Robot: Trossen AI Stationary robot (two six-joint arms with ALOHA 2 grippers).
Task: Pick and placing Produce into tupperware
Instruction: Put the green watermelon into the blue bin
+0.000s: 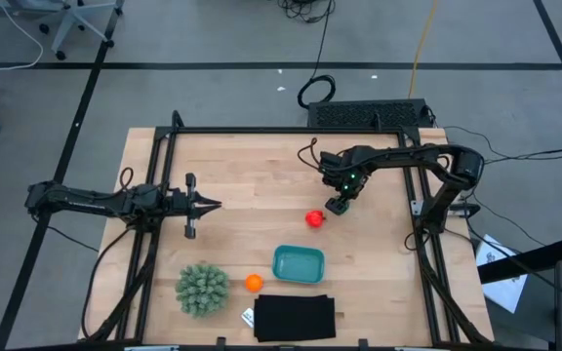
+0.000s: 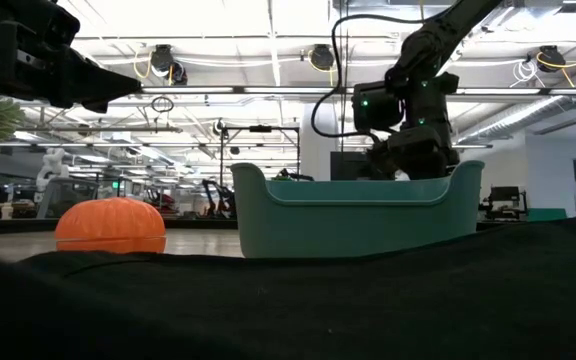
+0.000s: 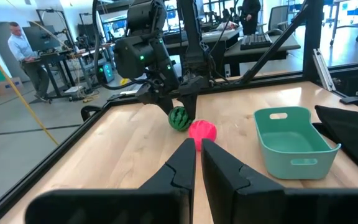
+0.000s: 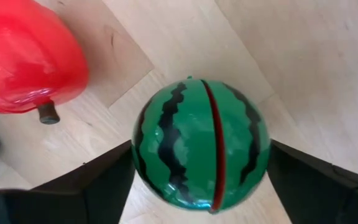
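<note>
The dark green striped ball (image 4: 201, 146) lies on the wood near the table's middle, with the red fruit (image 1: 314, 218) just beside it toward the near-left. My right gripper (image 1: 339, 205) is down over the ball, its fingers on either side of it. The orange ball (image 1: 253, 283) rests on the table near the front, left of the teal tupperware (image 1: 298, 263), which stands with nothing in it. My left gripper (image 1: 208, 205) hovers slightly open over the table's left half and points right. My right gripper is closing on the green striped ball at its two opposite sides (image 4: 143, 163), with the ball between the two fingers (image 4: 104, 183). The fingers come from above, pointing down. In the left wrist view the ball (image 3: 179, 117) sits low at the tabletop; whether it is lifted I cannot tell.
A large spiky pale-green plant (image 1: 202, 289) stands at the near-left, beside the orange ball. A flat black rectangle (image 1: 295, 318) lies at the near edge, in front of the tupperware. Bare wood lies between my two grippers. People show in the room beyond the table.
</note>
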